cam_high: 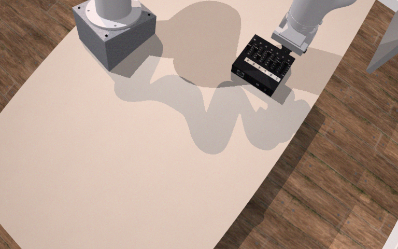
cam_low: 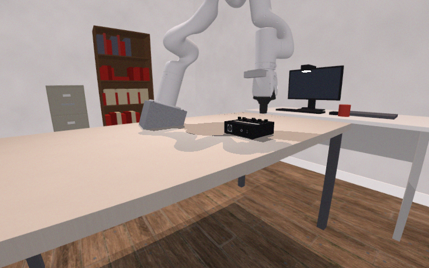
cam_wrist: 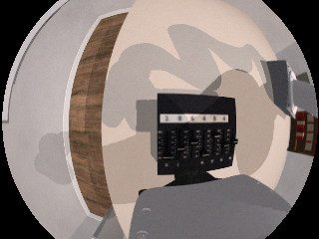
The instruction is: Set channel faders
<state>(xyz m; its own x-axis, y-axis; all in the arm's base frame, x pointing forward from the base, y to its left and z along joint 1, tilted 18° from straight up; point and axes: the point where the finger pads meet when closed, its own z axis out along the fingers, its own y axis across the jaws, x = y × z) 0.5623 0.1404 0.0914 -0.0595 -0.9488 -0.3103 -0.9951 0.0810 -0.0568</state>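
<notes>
The black lighting desk (cam_high: 261, 66) (cam_low: 249, 127) (cam_wrist: 195, 134) sits near the table's far right edge. A pale tape strip (cam_high: 261, 69) (cam_wrist: 195, 119) with small marks runs across it above a row of several faders (cam_high: 268, 57) (cam_wrist: 195, 146). The fader caps stand at differing heights. The figures on the tape are too small to read. My gripper (cam_high: 285, 50) (cam_low: 263, 109) is shut and empty. It hangs a short way above the desk's fader end, apart from the caps. In the wrist view the black fingers show past the grey gripper body (cam_wrist: 206, 226).
The arm's grey base block (cam_high: 117, 32) (cam_low: 161, 119) stands at the table's back left. The table edge (cam_high: 316, 96) runs close to the right of the desk. A second table with a monitor (cam_low: 314, 82), keyboard and red mug (cam_low: 344, 110) stands behind.
</notes>
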